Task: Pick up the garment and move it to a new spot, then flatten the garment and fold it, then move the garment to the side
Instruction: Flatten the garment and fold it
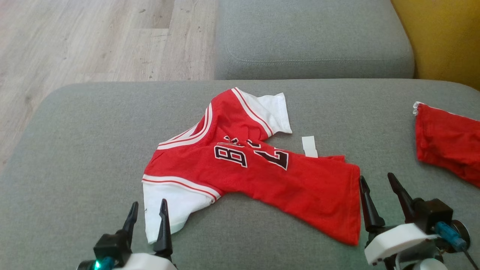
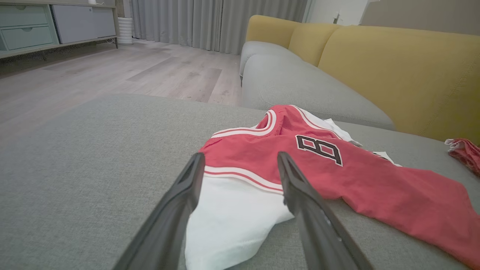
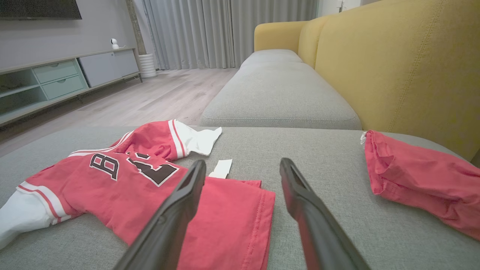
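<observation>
The red number jersey [image 1: 247, 168] lies spread face-up on the grey seat cushion [image 1: 75, 150] beneath it, collar toward the floor side and hem toward the robot's right. It is neither folded nor properly flat. The body is rumpled across the printed numbers, the far white sleeve [image 1: 275, 112] is cocked upward, and a white label [image 1: 309, 146] sticks out from behind the jersey's far edge.

The left gripper [image 1: 149, 203] has its fingers wide apart over the jersey's near white sleeve [image 1: 168, 202], gripping nothing. The right gripper [image 1: 376, 176] is just beside the jersey's hem, equally wide and empty.

My reading is that the relocation looks done and the flattening only partly so — smoothing, folding and the final move aside all remain. A second red garment [image 1: 446, 146] lies well to the right of the jersey — likely the side spot.
</observation>
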### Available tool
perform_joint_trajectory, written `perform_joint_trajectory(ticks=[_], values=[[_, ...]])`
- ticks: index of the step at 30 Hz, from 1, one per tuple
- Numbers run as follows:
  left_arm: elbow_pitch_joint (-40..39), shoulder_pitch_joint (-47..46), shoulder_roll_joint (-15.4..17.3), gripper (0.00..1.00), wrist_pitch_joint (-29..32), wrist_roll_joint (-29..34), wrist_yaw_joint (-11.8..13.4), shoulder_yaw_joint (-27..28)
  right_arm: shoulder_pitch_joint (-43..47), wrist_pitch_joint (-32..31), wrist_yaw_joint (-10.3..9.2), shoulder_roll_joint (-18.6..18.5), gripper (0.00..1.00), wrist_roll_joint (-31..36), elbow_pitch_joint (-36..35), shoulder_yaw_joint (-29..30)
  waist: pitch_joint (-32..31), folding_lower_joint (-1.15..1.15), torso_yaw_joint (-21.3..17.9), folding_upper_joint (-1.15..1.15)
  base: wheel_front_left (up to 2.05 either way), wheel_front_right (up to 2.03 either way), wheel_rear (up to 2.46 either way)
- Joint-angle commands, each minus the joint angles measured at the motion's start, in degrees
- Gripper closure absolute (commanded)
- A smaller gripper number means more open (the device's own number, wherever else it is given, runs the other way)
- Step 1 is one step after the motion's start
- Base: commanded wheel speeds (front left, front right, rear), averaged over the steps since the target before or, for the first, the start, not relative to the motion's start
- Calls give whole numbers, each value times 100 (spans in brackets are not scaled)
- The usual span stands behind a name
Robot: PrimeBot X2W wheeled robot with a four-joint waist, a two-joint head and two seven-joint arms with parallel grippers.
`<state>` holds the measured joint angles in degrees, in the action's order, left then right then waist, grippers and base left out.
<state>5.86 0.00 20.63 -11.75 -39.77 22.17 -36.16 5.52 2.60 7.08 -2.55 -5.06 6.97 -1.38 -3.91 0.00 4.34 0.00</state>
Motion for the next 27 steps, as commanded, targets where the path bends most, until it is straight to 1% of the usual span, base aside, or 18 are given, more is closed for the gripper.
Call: perform_joint_trajectory(ticks=[1, 7, 10, 12, 16, 19, 20, 26, 27], values=[[-123, -260, 28, 0, -47, 17, -12, 171, -141, 62, 41, -33, 0, -27, -171, -150, -1, 0, -1, 0, 0, 0, 0], [20, -191, -17, 0, 110, -176, 13, 211, -129, -6, 41, -33, 0, 6, -209, -177, 71, 0, -13, 0, 0, 0, 0], [376, -184, -37, 0, 421, -390, -4, 221, -133, -84, 41, -33, 0, 39, -235, -204, 188, 0, -37, 0, 0, 0, 0], [801, -257, -115, 0, 552, -554, -15, 288, -136, -172, 41, -33, 0, 62, -255, -217, 318, 0, -112, 0, 0, 0, 0], [1255, -373, -275, 0, 595, -802, -87, 435, -154, -291, 41, -33, 0, 139, -256, -220, 533, 0, -239, 0, 0, 0, 0], [1536, -500, -339, 0, 567, -864, -186, 468, -178, -338, 41, -33, 0, 198, -243, -221, 694, 0, -327, 0, 0, 0, 0], [1536, -500, -339, 0, 567, -864, -186, 468, -178, -338, 41, -33, 0, 198, -243, -221, 694, 0, -327, 0, 0, 0, 0], [1844, -641, -459, 0, 639, -915, -398, 357, -81, -501, 41, -33, 0, 280, -78, -352, 895, 0, -414, 0, 0, 0, 0], [1864, -652, -468, 18, 652, -912, -420, 333, -38, -526, 41, -33, 0, 247, -35, -399, 915, 0, -411, 0, 0, 0, 0]])
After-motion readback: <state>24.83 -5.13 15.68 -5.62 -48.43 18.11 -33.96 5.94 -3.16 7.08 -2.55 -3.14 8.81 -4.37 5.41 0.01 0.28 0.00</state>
